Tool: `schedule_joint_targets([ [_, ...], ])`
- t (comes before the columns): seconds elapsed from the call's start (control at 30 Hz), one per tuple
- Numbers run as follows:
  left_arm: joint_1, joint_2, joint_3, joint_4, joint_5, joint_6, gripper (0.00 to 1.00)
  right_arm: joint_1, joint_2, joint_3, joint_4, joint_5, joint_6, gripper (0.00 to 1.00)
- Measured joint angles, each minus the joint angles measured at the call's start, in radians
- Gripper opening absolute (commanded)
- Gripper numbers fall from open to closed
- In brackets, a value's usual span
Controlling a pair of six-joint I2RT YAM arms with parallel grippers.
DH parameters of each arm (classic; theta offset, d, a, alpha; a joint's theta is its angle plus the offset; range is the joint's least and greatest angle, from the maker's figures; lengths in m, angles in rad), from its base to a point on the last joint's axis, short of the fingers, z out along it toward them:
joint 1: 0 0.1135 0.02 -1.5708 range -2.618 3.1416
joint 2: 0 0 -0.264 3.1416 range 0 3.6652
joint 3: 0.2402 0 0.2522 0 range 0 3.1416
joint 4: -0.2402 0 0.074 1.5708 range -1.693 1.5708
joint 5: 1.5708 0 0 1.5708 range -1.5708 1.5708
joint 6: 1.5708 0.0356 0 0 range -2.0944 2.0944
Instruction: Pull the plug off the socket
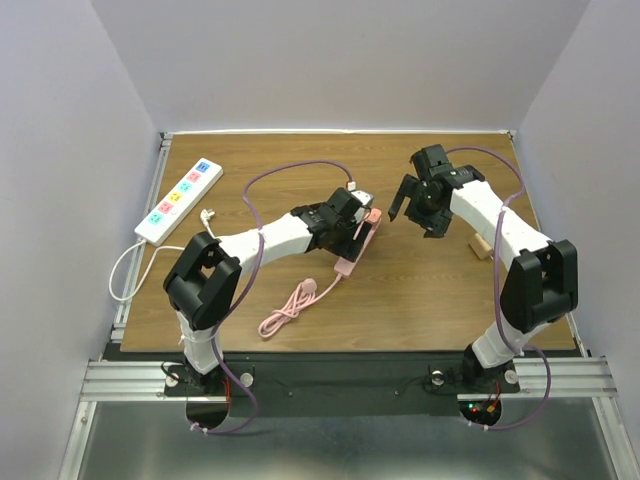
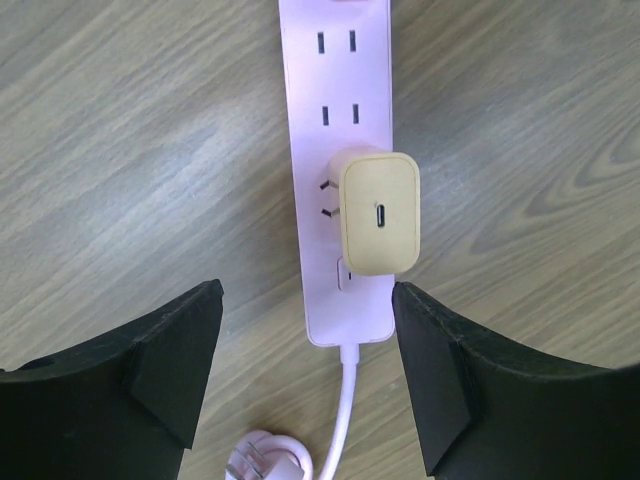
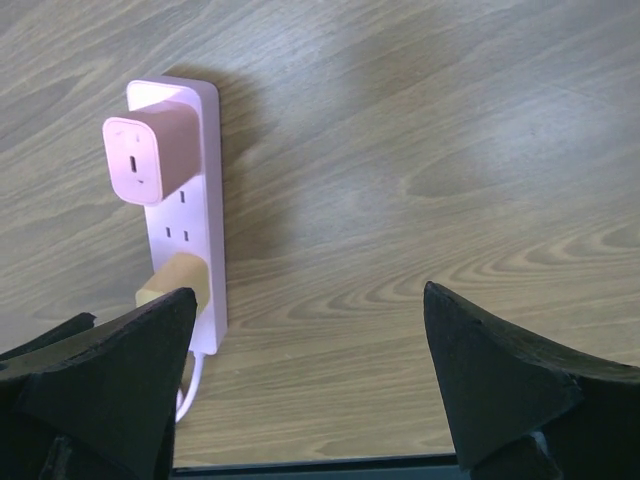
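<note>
The socket [image 1: 180, 200], a long white power strip with coloured outlet faces, lies at the far left with nothing plugged in. A pink power strip [image 1: 352, 255] lies mid-table. In the left wrist view this strip [image 2: 335, 90] carries a yellow plug [image 2: 380, 213] near its cord end, with its prongs [image 2: 328, 198] showing. My left gripper [image 2: 305, 300] is open, one finger on each side of that end, holding nothing. In the right wrist view a pink plug [image 3: 145, 160] sits at the strip's far end and the yellow plug [image 3: 175, 282] nearer. My right gripper [image 3: 308, 295] is open and empty, to the right of the strip.
The pink strip's cord lies coiled [image 1: 290, 310] toward the front. The socket's thin white cord [image 1: 125, 270] loops off the left edge, and its plug end [image 1: 208, 214] lies beside it. A small wooden block [image 1: 482, 245] lies by the right arm. Walls enclose the table.
</note>
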Motion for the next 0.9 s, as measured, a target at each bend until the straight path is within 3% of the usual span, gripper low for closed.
schedule_joint_targets([
  [0.37,0.0,0.002,-0.099,0.071,0.037,-0.029,0.74,0.0,0.169,0.153,0.023,-0.098,-0.002,0.99],
  [0.47,0.013,-0.026,-0.098,0.079,0.059,-0.038,0.61,0.0,0.204,0.186,0.031,-0.117,0.005,0.99],
  [0.63,0.093,-0.101,-0.039,0.1,0.216,-0.048,0.08,0.0,0.239,0.208,0.038,-0.131,0.013,0.97],
  [0.67,0.129,-0.111,-0.018,0.118,0.27,-0.048,0.03,0.0,0.244,0.213,0.038,-0.134,0.015,0.97],
  [0.9,0.276,-0.069,0.022,0.175,0.525,-0.025,0.0,0.0,0.285,0.248,0.043,-0.156,0.022,0.96],
])
